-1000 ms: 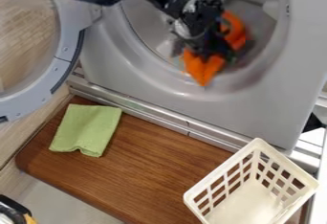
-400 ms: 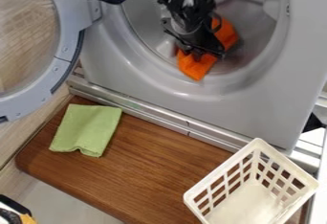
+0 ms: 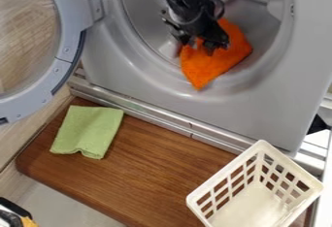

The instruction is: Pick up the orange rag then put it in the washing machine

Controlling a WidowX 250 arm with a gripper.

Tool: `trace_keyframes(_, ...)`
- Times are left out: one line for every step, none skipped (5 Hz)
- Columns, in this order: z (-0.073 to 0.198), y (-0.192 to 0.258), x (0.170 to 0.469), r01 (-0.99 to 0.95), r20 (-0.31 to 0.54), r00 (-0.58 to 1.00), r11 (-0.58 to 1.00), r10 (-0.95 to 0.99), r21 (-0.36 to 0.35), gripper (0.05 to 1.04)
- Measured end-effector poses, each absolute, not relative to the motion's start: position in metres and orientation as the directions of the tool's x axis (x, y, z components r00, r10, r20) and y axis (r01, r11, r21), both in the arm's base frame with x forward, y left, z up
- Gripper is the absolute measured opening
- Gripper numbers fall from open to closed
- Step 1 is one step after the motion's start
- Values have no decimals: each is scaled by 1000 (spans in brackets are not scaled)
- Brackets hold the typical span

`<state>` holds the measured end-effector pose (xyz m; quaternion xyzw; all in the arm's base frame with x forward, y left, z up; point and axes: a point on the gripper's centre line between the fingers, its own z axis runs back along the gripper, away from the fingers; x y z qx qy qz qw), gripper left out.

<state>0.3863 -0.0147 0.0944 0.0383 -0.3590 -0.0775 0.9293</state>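
Inside the washing machine's round opening, my gripper [image 3: 202, 45] is low over the upper left part of the orange rag [image 3: 217, 65]. Its two dark fingers stand apart, with a bit of orange showing between them; whether they touch the cloth I cannot tell. The rag lies spread in the lower part of the opening, its pointed lower corner resting on the grey inner rim. Part of its upper left edge is hidden behind the gripper. The washing machine [image 3: 262, 109] has its round door [image 3: 63, 51] swung out to the left.
A green cloth [image 3: 88, 131] lies on the left of the brown wooden board [image 3: 156, 168], below the machine. A white slotted basket [image 3: 262, 146] stands at the lower right. A black and yellow object [image 3: 27, 221] shows at the bottom left corner.
The gripper has moved left and slightly up from where it was a second ago. The rag has gone from bunched around the fingers to a broader, flatter spread.
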Motion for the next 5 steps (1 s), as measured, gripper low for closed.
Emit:
trace_keyframes(106, -25, 353, 127, 679, 714, 985, -170, 113, 1008)
trace_keyframes(99, -40, 315, 110, 577, 806, 991, -132, 73, 1004)
trace_keyframes(66, -49, 270, 29, 375, 926, 999, -39, 32, 999)
trace_keyframes(38, -51, 246, -11, 197, 980, 1000, 7, 20, 999)
trace_keyframes(25, -51, 241, 34, 166, 985, 998, -41, 44, 999)
